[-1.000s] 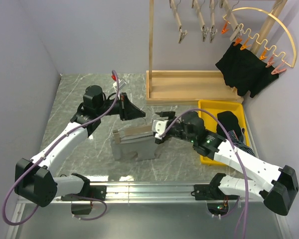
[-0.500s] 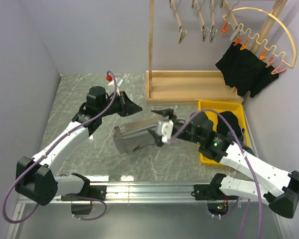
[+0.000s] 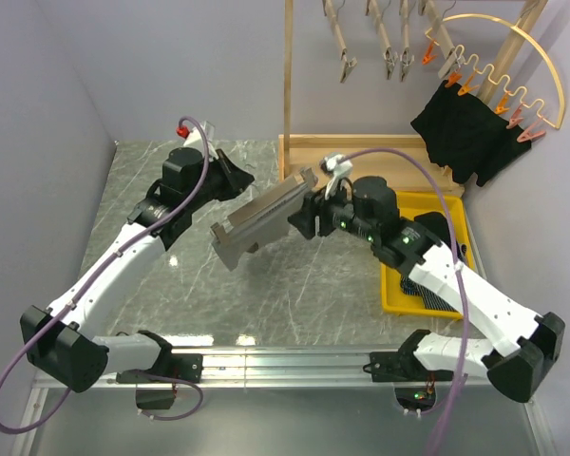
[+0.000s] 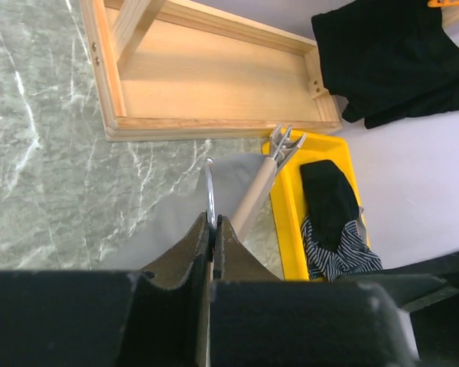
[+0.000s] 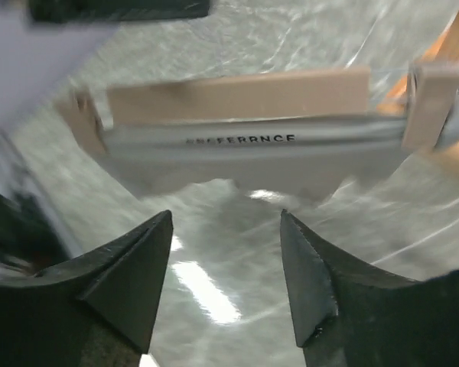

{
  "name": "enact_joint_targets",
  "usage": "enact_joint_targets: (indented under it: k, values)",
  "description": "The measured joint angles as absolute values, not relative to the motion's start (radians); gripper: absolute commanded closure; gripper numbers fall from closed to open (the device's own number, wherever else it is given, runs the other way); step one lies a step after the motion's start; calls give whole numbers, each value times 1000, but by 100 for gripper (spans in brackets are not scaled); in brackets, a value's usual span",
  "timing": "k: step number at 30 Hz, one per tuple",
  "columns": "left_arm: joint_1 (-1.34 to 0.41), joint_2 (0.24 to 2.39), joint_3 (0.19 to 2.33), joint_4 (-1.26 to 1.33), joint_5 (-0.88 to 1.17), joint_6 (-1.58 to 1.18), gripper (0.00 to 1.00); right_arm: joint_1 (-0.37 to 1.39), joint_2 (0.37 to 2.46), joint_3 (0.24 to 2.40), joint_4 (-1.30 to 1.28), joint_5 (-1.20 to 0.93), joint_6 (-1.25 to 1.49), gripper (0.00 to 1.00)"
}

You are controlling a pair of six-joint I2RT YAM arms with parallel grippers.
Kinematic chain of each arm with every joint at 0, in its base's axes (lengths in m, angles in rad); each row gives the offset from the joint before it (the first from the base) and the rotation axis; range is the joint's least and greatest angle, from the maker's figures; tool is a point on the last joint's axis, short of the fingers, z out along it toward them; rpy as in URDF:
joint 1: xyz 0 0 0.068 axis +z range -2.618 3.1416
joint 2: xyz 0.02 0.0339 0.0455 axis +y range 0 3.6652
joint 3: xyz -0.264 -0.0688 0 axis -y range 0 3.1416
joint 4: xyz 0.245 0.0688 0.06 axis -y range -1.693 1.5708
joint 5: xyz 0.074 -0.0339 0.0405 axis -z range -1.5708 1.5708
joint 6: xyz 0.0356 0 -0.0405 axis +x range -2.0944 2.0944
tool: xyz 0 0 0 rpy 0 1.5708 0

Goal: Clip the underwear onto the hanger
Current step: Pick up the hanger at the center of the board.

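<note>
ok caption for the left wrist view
Left gripper shut on the metal hook of a wooden clip hanger carrying grey underwear.

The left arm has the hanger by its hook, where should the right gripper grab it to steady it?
Probably the wooden bar, on its bare upper strip between the clips, above the underwear. It is thin and flat, so bring the open right gripper over the top edge and pinch the two faces, away from the hook the left gripper is shut on.
</note>
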State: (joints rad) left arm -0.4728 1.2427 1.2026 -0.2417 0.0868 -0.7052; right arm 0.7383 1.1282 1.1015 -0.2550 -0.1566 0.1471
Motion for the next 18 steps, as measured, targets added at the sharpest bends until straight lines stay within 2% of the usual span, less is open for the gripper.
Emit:
enact_joint_targets:
  k: [3, 8, 12, 18]
  values:
    - [-489, 1248, 1213, -255, 53, -706, 100, 676, 1180, 1132, -252, -223, 365, 44]
    - [-501, 1284, 1247, -273, 7, -720, 100, 660, 1276, 1171, -197, -312, 666, 41]
    - [-512, 1310, 1283, -276, -22, -719, 100, 672, 1358, 1229, -181, -331, 796, 40]
    - [-531, 1322, 1315, -275, -32, -719, 100, 675, 1443, 1279, -193, -323, 905, 43]
